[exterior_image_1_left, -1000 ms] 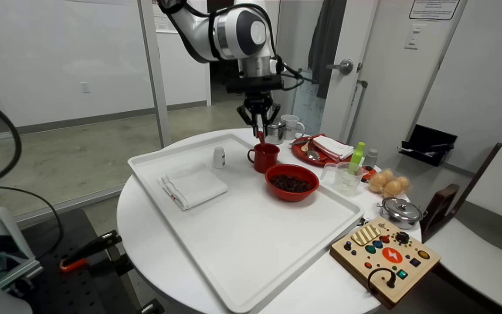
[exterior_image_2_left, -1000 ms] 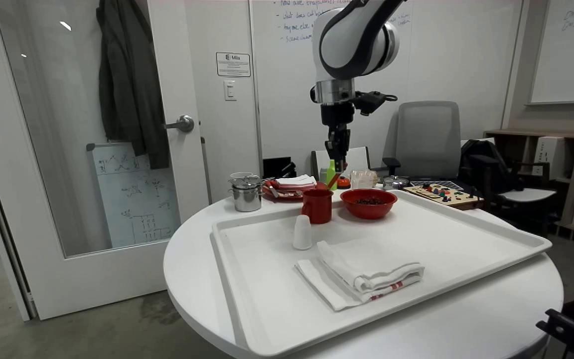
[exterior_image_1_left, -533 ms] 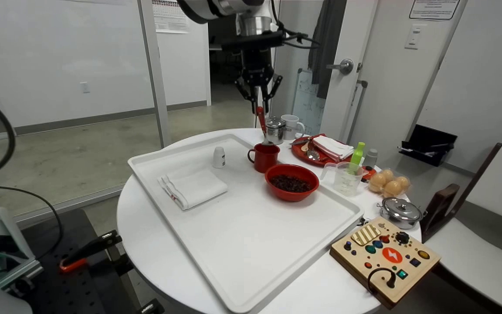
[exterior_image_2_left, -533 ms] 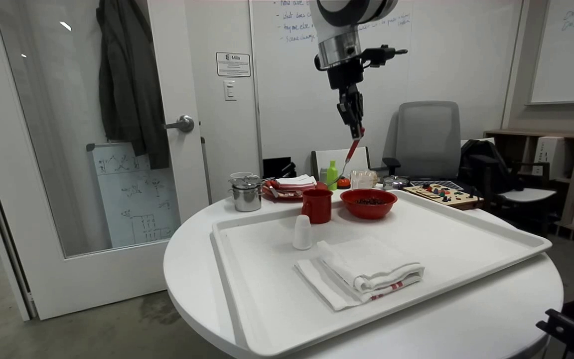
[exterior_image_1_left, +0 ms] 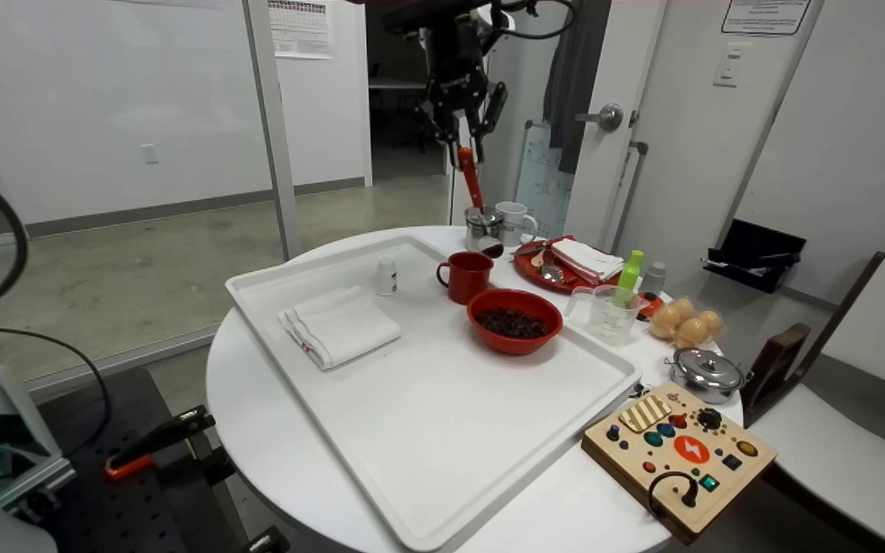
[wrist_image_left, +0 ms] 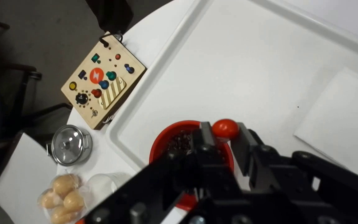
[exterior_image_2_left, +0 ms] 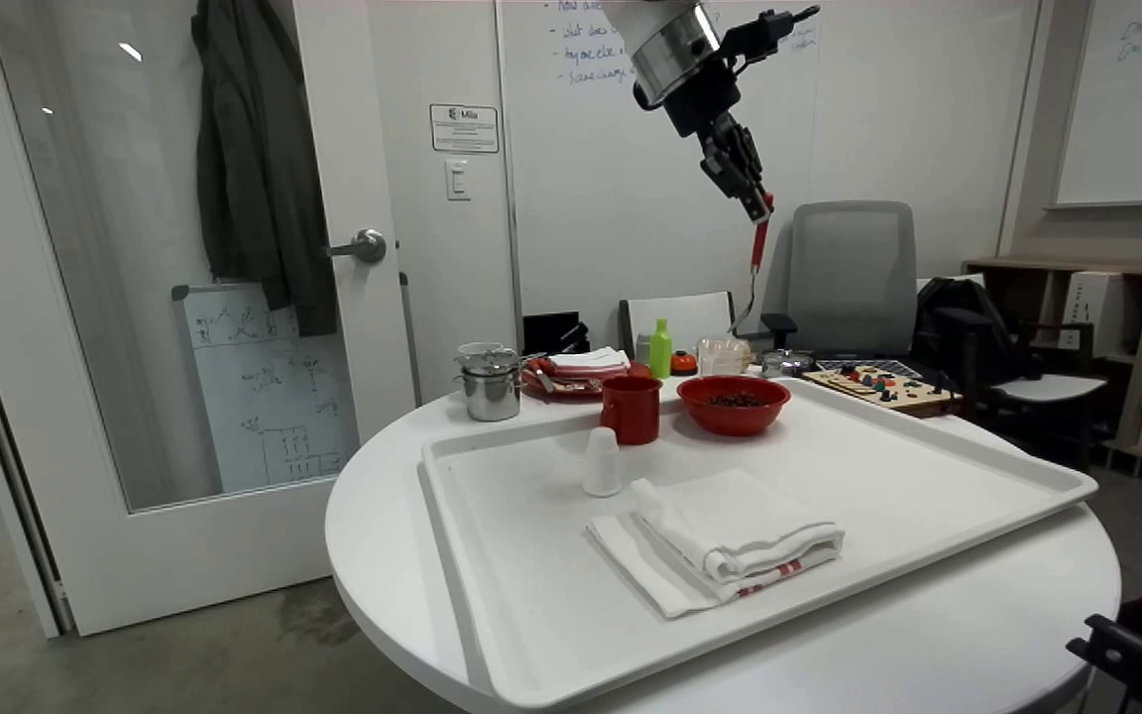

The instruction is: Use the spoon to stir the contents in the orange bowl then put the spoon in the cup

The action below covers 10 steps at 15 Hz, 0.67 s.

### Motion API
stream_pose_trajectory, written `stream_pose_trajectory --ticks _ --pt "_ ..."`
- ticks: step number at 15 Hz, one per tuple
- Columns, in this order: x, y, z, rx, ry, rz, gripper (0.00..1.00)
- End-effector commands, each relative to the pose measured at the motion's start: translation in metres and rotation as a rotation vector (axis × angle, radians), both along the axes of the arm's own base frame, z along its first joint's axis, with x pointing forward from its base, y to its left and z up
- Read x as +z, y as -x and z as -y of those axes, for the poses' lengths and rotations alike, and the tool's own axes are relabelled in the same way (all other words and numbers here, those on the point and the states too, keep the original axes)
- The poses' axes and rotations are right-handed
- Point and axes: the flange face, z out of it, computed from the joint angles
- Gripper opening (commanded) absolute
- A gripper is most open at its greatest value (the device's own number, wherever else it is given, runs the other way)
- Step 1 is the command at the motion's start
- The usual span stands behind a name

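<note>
My gripper (exterior_image_1_left: pixel 467 156) is shut on the red handle of the spoon (exterior_image_1_left: pixel 472 180) and holds it in the air, handle up and slightly tilted. In an exterior view the spoon (exterior_image_2_left: pixel 759 245) hangs above the level of the bowl, its metal head clear of everything. In the wrist view the round handle end (wrist_image_left: pixel 225 128) sits between the two fingertips. The red-orange bowl (exterior_image_1_left: pixel 515 349) holds dark bits and stands on the tray; it also shows in the wrist view (wrist_image_left: pixel 155 146), partly behind the fingers. The red cup (exterior_image_1_left: pixel 470 278) stands upright beside the bowl, also seen in an exterior view (exterior_image_2_left: pixel 632 409).
The white tray (exterior_image_1_left: pixel 442 430) also bears a folded white cloth (exterior_image_1_left: pixel 346 326) and a white shaker (exterior_image_1_left: pixel 386 278). Behind it stand a steel pot (exterior_image_2_left: pixel 490 392), a red plate with utensils (exterior_image_1_left: pixel 527 269), a measuring cup (exterior_image_1_left: pixel 611 316), eggs (exterior_image_1_left: pixel 690 326) and a wooden button box (exterior_image_1_left: pixel 677 461).
My gripper has risen and drawn the spoon up out of the red cup. In an exterior view the spoon has swung right, past the cup to above the bowl. Bowl and cup have not moved.
</note>
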Motion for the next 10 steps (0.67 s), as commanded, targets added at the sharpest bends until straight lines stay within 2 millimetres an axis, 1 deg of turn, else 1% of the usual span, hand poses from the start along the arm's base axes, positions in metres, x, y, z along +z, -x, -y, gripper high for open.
stream_pose_trajectory --ticks 1,4,5,7,10 --pt "-0.022 -0.015 -0.001 -0.047 0.085 -0.078 0.12" --pt "-0.054 -0.026 0.003 -0.074 0.088 -0.121 0.12" --pt "-0.062 -0.03 0.005 -0.085 0.089 -0.121 0.12" --pt "-0.071 -0.038 0.008 -0.097 0.092 -0.104 0.12" --pt "-0.074 -0.048 0.014 -0.121 0.101 -0.081 0.12"
